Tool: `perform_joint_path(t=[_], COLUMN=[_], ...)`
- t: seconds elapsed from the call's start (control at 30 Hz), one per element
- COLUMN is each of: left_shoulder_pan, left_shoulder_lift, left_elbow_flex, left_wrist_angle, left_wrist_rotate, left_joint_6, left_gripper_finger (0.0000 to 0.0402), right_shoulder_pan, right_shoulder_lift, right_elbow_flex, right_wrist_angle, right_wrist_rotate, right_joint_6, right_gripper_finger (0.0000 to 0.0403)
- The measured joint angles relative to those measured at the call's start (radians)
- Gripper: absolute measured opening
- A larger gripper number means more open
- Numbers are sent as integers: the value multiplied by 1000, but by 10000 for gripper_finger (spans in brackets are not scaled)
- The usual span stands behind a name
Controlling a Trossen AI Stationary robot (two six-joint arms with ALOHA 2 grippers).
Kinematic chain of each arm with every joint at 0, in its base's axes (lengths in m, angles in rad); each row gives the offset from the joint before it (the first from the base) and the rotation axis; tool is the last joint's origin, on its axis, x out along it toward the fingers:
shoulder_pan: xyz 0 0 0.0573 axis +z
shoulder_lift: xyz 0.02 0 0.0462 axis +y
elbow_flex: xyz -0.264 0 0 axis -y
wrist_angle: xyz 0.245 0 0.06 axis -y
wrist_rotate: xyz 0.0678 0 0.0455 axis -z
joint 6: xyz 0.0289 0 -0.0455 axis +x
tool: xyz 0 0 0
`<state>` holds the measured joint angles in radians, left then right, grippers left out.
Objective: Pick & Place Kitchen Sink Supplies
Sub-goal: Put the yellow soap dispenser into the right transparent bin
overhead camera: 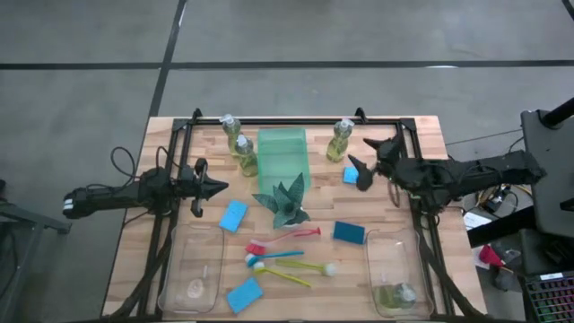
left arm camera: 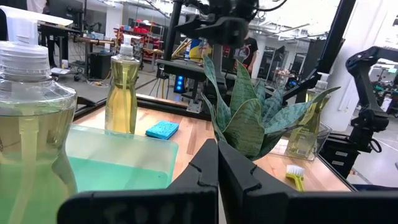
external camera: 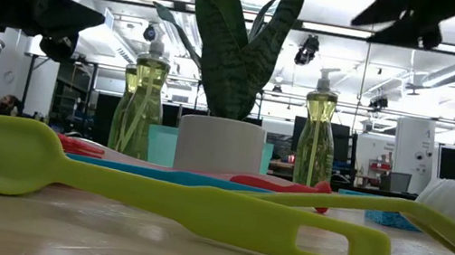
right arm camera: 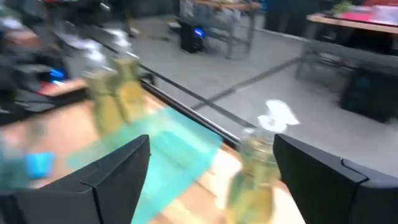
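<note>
My left gripper [overhead camera: 215, 188] [left arm camera: 217, 163] is shut and hovers over the table's left part, pointing at the plant, with a blue sponge [overhead camera: 233, 215] just nearer. My right gripper [overhead camera: 363, 157] [right arm camera: 211, 149] is open, raised over the far right, pointing at a soap bottle [overhead camera: 341, 139] [right arm camera: 255, 168]. Another blue sponge [overhead camera: 351, 175] lies beside its fingers. Two more bottles [overhead camera: 230, 128] [overhead camera: 245, 154] stand left of the green tray; a third bottle [overhead camera: 399, 292] sits in the right bin. Red [overhead camera: 282, 239], blue [overhead camera: 273, 256] and yellow [overhead camera: 291, 267] brushes lie near the middle. Further sponges [overhead camera: 348, 231] [overhead camera: 244, 293] lie flat on the table.
A translucent green tray [overhead camera: 282, 160] stands at the far middle and a spiky plant [overhead camera: 287, 202] in a pot stands in front of it. Clear bins sit at the near left [overhead camera: 170, 278] and near right [overhead camera: 372, 269]. A black frame [overhead camera: 296, 121] runs along the far edge.
</note>
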<state>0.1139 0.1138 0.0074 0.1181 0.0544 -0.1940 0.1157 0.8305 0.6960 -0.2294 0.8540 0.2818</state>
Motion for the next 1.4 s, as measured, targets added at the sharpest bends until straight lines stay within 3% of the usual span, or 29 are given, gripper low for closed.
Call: perform_joint_path(t=[0.13, 0.33, 0.47, 0.97, 1.4], left_shoulder_pan=[0, 0, 0, 0, 0], left_shoulder_lift=[0, 0, 0, 0, 0], left_elbow_flex=[0, 0, 0, 0, 0], left_wrist_angle=[0, 0, 0, 0, 0], left_wrist_rotate=[0, 0, 0, 0, 0], left_joint_6=[0, 0, 0, 0, 0], left_gripper_finger=[0, 0, 0, 0, 0], right_shoulder_pan=[-101, -246, -307, -407, -469], right_shoulder_lift=[50, 113, 150, 305, 341], right_elbow_flex=[0, 0, 0, 0, 0], right_wrist_angle=[-26, -22, -22, 25, 103], right_wrist_rotate=[-40, -188, -232, -306, -356], right_joint_6=[21, 59, 59, 67, 63], right_gripper_finger=[363, 365, 365, 365, 365])
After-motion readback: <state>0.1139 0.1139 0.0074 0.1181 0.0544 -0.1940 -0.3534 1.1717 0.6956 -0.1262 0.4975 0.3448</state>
